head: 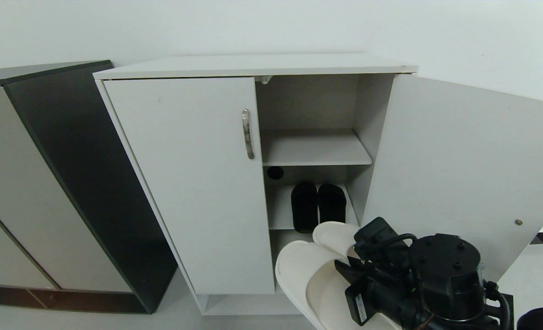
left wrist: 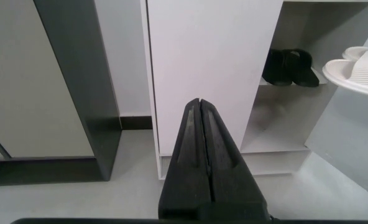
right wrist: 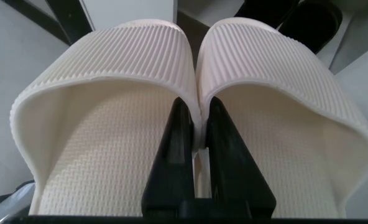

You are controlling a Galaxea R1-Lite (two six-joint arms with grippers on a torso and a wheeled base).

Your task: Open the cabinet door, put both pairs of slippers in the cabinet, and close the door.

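Observation:
A white cabinet [head: 189,183] stands with its right door [head: 459,174] swung open and its left door shut. A black pair of slippers [head: 318,205] rests on the middle shelf, also visible as black slippers [left wrist: 291,66] in the left wrist view. My right gripper [right wrist: 197,127] is shut on the inner edges of a white pair of slippers [right wrist: 190,99], held side by side in front of the open compartment, below the black pair. The white slippers [head: 319,270] hang in the air, toes toward the cabinet. My left gripper [left wrist: 199,109] is shut and holds nothing, low in front of the closed left door.
A dark grey cabinet [head: 69,183] stands to the left of the white one. The upper shelf [head: 315,149] and the bottom compartment [left wrist: 274,134] hold nothing. The open door bounds the space on the right.

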